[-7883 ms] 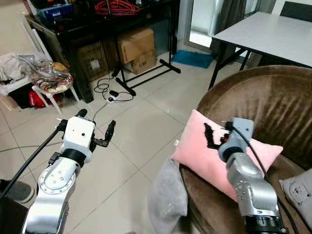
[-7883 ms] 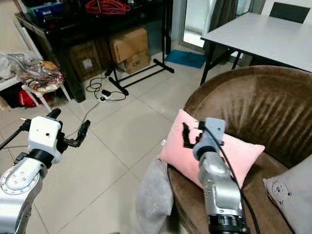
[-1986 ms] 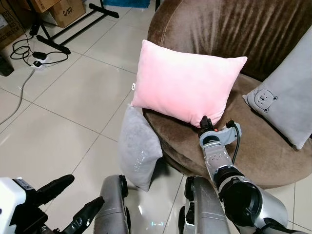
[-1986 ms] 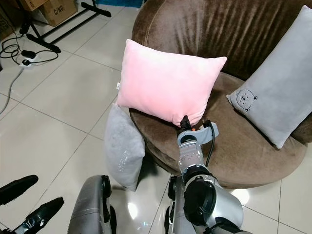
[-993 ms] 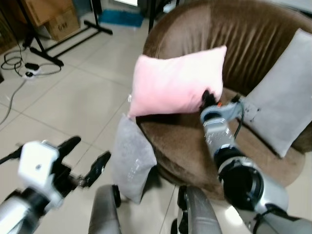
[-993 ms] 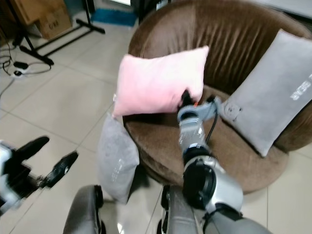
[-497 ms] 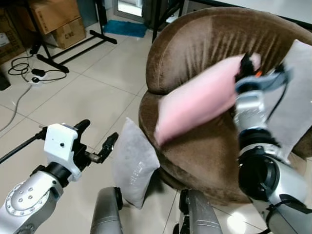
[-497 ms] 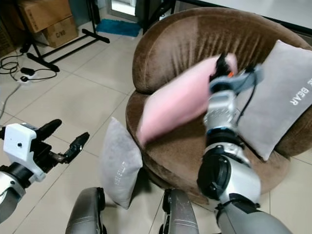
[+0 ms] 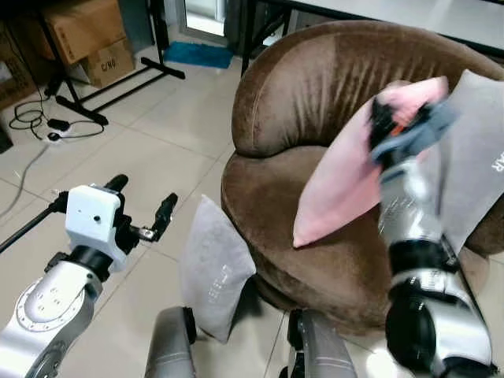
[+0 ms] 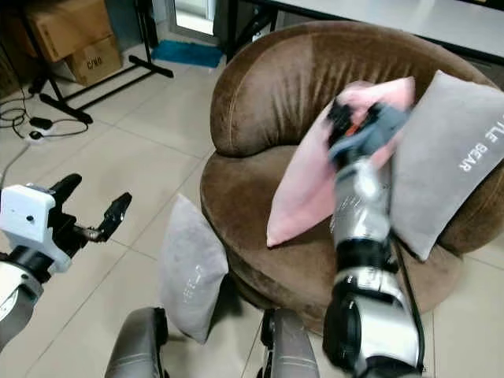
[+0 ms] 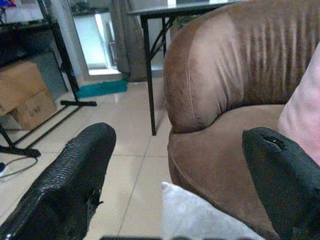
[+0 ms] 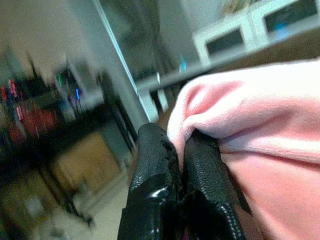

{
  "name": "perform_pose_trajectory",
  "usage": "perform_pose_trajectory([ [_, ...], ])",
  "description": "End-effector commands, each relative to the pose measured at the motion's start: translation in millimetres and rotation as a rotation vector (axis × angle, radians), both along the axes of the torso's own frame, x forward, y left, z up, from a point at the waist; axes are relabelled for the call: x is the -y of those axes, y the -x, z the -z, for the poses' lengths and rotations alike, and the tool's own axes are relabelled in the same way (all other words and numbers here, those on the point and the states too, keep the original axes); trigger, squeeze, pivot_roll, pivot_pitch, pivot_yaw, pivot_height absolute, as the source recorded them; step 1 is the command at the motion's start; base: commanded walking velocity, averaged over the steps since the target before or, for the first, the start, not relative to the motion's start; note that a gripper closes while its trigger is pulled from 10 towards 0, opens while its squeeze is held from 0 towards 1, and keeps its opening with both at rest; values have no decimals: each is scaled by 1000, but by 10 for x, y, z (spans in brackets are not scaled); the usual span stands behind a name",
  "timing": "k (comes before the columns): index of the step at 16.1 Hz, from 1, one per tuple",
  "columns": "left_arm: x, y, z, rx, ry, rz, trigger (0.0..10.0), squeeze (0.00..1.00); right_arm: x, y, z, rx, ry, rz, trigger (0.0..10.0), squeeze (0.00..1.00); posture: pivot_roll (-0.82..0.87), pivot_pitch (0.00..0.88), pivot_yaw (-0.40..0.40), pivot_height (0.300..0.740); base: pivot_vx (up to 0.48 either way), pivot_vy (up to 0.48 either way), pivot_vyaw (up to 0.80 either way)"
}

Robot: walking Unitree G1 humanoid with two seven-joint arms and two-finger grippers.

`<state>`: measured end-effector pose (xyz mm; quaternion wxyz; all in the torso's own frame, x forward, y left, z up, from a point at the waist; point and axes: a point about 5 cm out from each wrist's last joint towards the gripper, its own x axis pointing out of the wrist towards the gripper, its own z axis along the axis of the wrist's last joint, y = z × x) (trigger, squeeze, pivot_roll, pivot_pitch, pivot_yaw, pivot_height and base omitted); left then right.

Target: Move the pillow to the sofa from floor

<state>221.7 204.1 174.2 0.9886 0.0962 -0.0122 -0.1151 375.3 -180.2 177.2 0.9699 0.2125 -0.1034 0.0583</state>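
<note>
A pink pillow [image 9: 346, 177] hangs tilted over the seat of the round brown sofa [image 9: 315, 87], its lower corner touching the cushion. My right gripper [image 9: 380, 116] is shut on the pillow's upper edge; the right wrist view shows the black fingers [image 12: 165, 180] pinching pink fabric [image 12: 250, 135]. My left gripper [image 9: 142, 206] is open and holds nothing, out over the tiled floor left of the sofa. A grey pillow [image 9: 213, 268] stands on the floor, leaning against the sofa's front.
Another grey pillow [image 9: 472, 157] leans on the sofa's right backrest. Cardboard boxes [image 9: 87, 39], a black rack's legs and a power strip with cable [image 9: 47, 126] lie at the far left. A table [image 10: 409, 12] stands behind the sofa.
My right arm has swung the pink pillow to the right and steeper, so it now hangs nearly upright beside the grey backrest pillow. The left gripper has moved lower.
</note>
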Motion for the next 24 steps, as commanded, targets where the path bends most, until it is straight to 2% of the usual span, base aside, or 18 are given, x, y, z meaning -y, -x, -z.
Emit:
perform_pose_trajectory([
  [1, 14, -29, 22, 3, -8, -7, 10000, 0, -4, 3, 58, -56, 100, 5, 0, 0, 1, 0, -39, 600, 0, 0, 0],
  [3, 29, -59, 30, 10, -7, -15, 10000, 0, 10, 21, 169, -112, 149, 14, 0, 0, 4, 0, -39, 600, 0, 0, 0],
  [4, 35, -104, 35, 17, -17, -37, 10000, 0, 38, 50, 244, -159, 169, 47, 1216, 0, -3, 0, -31, 600, 0, 0, 0],
  [5, 31, -140, 51, 18, -31, -56, 10000, 0, 58, 59, 256, -186, 188, 83, 5255, 0, -8, 0, -26, 600, 0, 0, 0],
  [6, 30, -167, 64, 17, -33, -77, 10000, 0, 53, 57, 283, -237, 217, 77, 10000, 0, -13, 0, -24, 600, 0, 0, 0],
  [8, 73, -186, 60, 30, -32, -77, 10000, 0, 24, 108, 262, -235, 190, 46, 10000, 0, -20, 0, -28, 600, 0, 0, 0],
  [10, 96, -185, 146, 15, -91, -112, 10000, 0, 10, 234, 263, -224, 201, 66, 10000, 0, -15, 0, -42, 619, 0, 0, 0],
  [13, 126, -158, 180, 16, -79, -146, 10000, 0, -45, 374, 160, -197, 219, 50, 10000, 0, -16, 0, -42, 654, 0, 0, 0],
  [16, 95, -212, 240, 0, -134, -173, 10000, 0, -103, 363, 112, -181, 379, 68, 10000, 0, -28, 0, -32, 684, 0, 0, 0],
  [19, 133, -268, 189, 23, -114, -184, 10000, 0, -158, 398, 17, -160, 297, 33, 10000, 0, -14, 0, -23, 704, 0, 0, 0],
  [21, 133, -270, 206, 21, -87, -188, 10000, 0, -215, 393, 30, -173, 241, 33, 10000, 0, -37, 0, -7, 724, 0, 0, 0],
  [22, 132, -292, 219, 10, -74, -196, 10000, 0, -229, 410, 16, -170, 242, 30, 10000, 0, -40, 0, -5, 739, 0, 0, 0],
  [24, 142, -315, 213, 14, -83, -186, 10000, 0, -195, 429, 86, -205, 261, 52, 10000, 0, -36, 0, -12, 740, 0, 0, 0],
])
